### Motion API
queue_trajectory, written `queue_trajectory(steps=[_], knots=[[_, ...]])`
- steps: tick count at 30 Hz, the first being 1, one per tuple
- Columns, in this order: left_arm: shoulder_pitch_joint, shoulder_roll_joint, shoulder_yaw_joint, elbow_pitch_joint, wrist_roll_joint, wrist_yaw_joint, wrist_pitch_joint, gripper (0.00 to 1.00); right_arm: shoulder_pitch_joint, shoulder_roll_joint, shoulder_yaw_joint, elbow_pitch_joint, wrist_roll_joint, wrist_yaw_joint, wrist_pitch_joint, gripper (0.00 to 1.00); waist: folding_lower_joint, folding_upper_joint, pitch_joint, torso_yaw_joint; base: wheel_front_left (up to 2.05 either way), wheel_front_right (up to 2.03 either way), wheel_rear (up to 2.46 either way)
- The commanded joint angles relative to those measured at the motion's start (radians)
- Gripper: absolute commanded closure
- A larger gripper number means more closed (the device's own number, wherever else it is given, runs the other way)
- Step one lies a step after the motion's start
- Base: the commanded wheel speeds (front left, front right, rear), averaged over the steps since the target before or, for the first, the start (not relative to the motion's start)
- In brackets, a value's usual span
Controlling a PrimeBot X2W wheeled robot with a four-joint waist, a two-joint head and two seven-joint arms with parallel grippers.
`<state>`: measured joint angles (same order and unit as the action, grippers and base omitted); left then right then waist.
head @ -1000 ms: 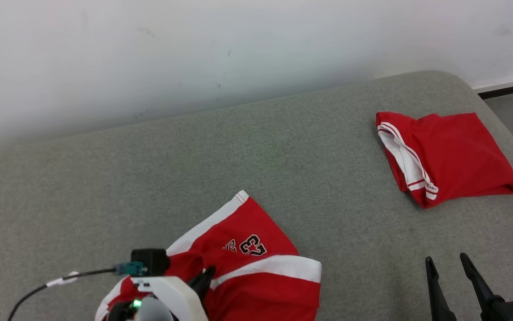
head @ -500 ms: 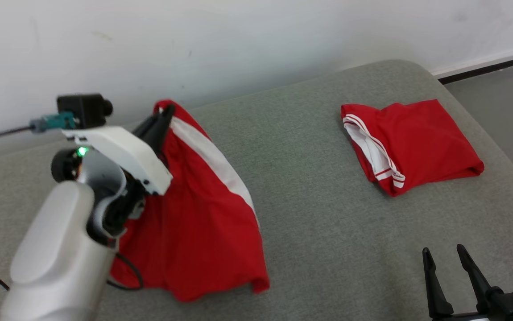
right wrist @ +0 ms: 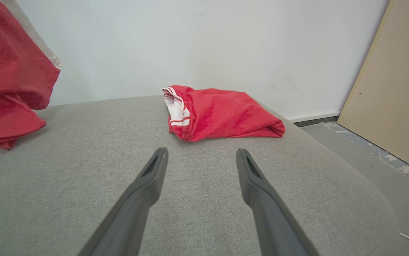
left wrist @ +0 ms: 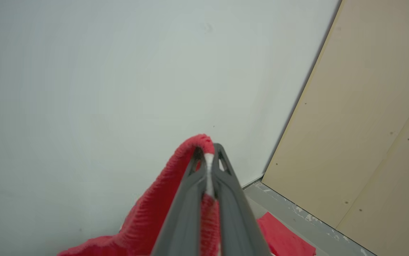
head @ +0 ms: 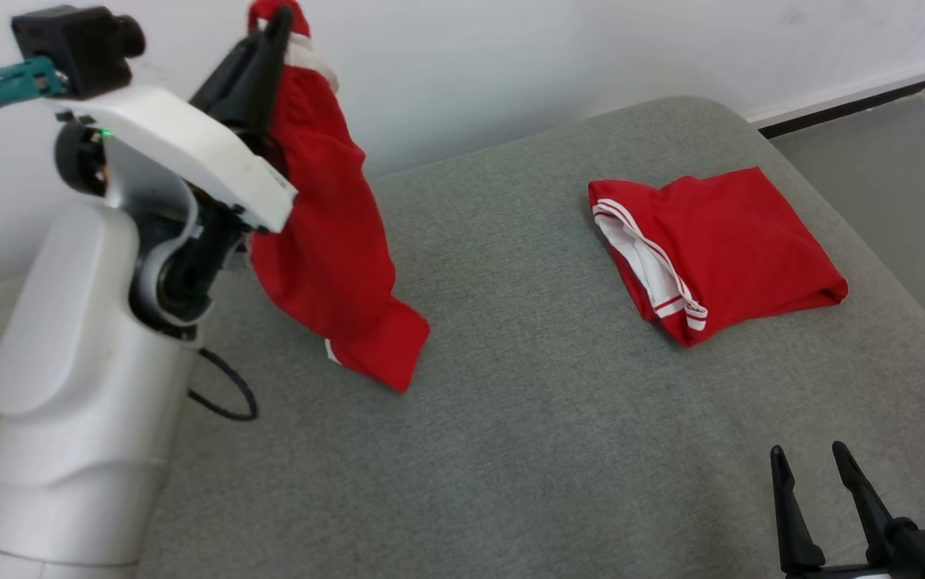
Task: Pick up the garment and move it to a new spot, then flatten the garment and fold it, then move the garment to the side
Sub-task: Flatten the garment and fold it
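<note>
L gripper [head: 276,24] is up at upper left, fingers pressed together on the top edge of the red garment [head: 326,241]. The cloth hangs off it in a loose drape w/ a white band near the pinch. Its bottom corner is at or just above the grey cushion [head: 551,418]; can't tell which. By the arm loops a black cable [head: 229,398]. Centre-right lies a 2nd red garment [head: 728,241], folded flat, white-striped hem. The cushion is coarse woven fabric w/ a rounded corner. R gripper [head: 808,458] is lower right, fingers spread, well apart from both garments.
</note>
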<state>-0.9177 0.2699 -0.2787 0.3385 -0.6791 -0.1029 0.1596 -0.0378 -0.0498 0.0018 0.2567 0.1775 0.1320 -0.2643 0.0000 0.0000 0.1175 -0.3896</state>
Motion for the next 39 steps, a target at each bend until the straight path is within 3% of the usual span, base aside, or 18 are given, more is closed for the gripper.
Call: queue_trajectory(steps=[1, 6, 14, 23, 29, 37, 38, 39], knots=[[0.045, -0.009, -0.021, -0.021, -0.015, -0.011, -0.009, 1.0, 0.01, -0.002, -0.003, -0.002, -0.006, -0.003, 0.001, 0.0, 0.0, 0.0, -0.006, 0.022, 0.0, 0.0, 0.0], [0.162, -0.034, -0.078, -0.094, -0.064, -0.02, -0.01, 1.0, 0.019, -0.002, -0.013, -0.003, -0.013, -0.003, 0.001, 0.0, 0.0, 0.0, -0.016, 0.07, 0.0, 0.0, 0.0], [0.552, -0.046, -0.204, -0.244, -0.139, -0.027, -0.015, 1.0, 0.042, -0.002, -0.03, -0.001, -0.036, -0.003, 0.001, 0.0, 0.0, 0.0, -0.038, 0.165, 0.0, 0.0, 0.0], [0.941, -0.04, -0.204, -0.247, -0.185, 0.034, -0.147, 1.0, 0.065, -0.003, -0.043, 0.006, -0.048, -0.003, 0.001, 0.0, 0.0, 0.0, -0.061, 0.23, 0.0, 0.0, 0.0], [1.04, -0.031, -0.142, -0.15, -0.212, 0.06, -0.228, 1.0, 0.087, -0.002, -0.038, 0.013, -0.051, -0.003, 0.001, 0.0, 0.0, 0.0, -0.079, 0.271, 0.0, 0.0, 0.0], [1.027, -0.023, -0.104, -0.068, -0.259, 0.022, -0.265, 1.0, 0.091, -0.002, -0.046, 0.011, -0.066, -0.003, 0.001, 0.0, 0.0, 0.0, -0.088, 0.302, 0.0, 0.0, 0.0], [1.028, -0.02, -0.108, -0.064, -0.261, 0.018, -0.263, 0.97, 0.09, -0.002, -0.046, 0.012, -0.067, -0.003, 0.001, 0.0, 0.0, 0.0, -0.089, 0.304, 0.0, 0.0, 0.0], [1.03, -0.018, -0.111, -0.061, -0.263, 0.014, -0.261, 0.75, 0.09, -0.002, -0.046, 0.012, -0.066, -0.003, 0.001, 0.0, 0.0, 0.0, -0.091, 0.305, 0.0, 0.0, 0.0]])
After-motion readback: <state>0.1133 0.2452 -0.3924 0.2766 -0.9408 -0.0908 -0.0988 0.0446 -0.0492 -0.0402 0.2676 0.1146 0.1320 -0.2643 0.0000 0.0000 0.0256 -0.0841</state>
